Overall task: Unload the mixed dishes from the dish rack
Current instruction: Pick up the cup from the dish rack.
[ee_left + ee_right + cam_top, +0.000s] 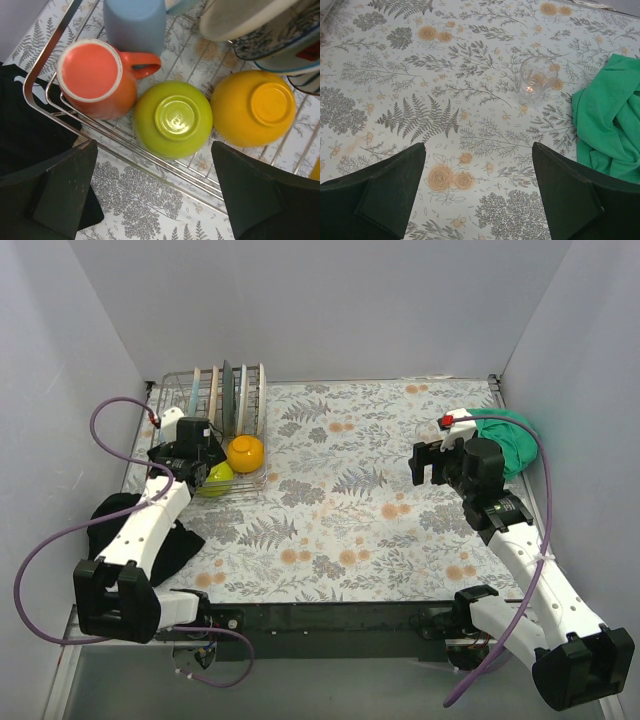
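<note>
In the dish rack (48, 44), mug (95, 80), first bowl (172, 119) and second bowl (252, 107) sit left to right, plates (240, 19) behind. The glass (537, 77) stands on the tabletop (420, 75) beside a cloth (610, 130).

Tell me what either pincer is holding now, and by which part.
Nothing. Left pincer hangs open above the lime-green bowl; right pincer open above the table, apart from the clear glass.

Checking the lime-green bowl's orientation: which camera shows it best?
Left wrist view: the lime-green bowl fills the centre, upside down, base ring clear. Top external shows only part of it behind the left arm; right wrist shows none of it.
</note>
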